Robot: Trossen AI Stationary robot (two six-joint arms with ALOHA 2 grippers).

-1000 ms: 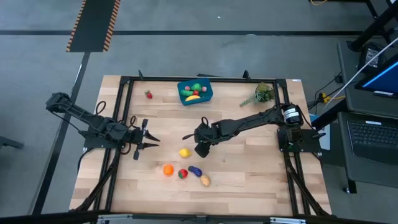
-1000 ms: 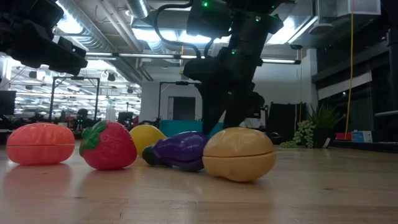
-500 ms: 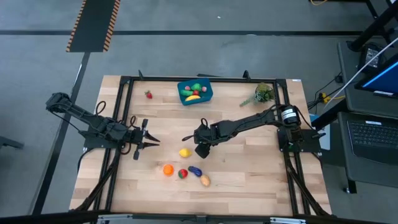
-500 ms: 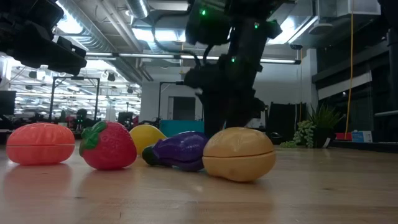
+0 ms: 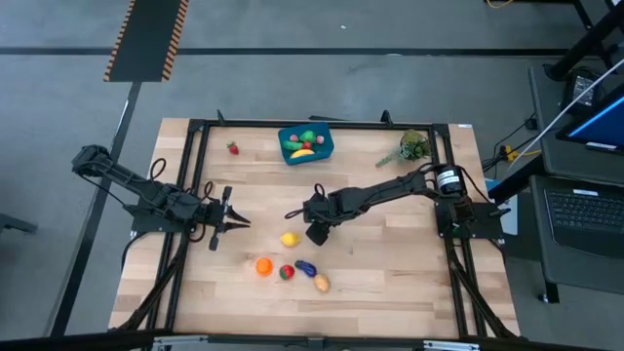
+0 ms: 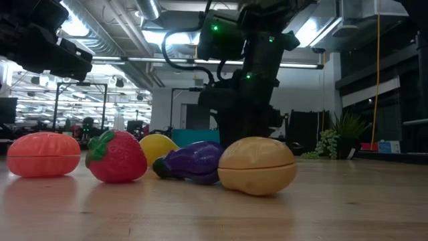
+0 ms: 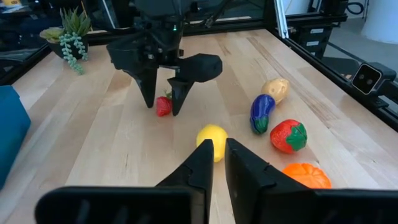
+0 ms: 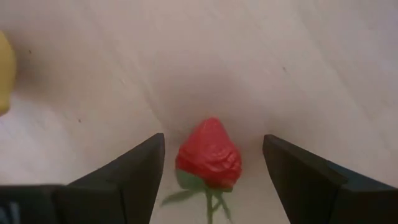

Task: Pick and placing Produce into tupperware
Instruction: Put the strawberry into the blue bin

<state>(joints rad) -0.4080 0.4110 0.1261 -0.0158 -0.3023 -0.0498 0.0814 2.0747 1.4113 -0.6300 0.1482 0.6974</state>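
Right gripper (image 8: 211, 180) spread wide, straddling small strawberry (image 8: 209, 154) lying on table, not yet gripped. Probably light, hard, slick plastic; best pinched across widest part. Left gripper (image 7: 214, 158) nearly closed, empty.

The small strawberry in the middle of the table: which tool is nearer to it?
Right. The right tool stands over the small strawberry, one open finger on each side; the left tool waits farther off, near the table's left side.

No readable text, label, brand or number shows in any view, on the produce, the box, the arms or the room behind.
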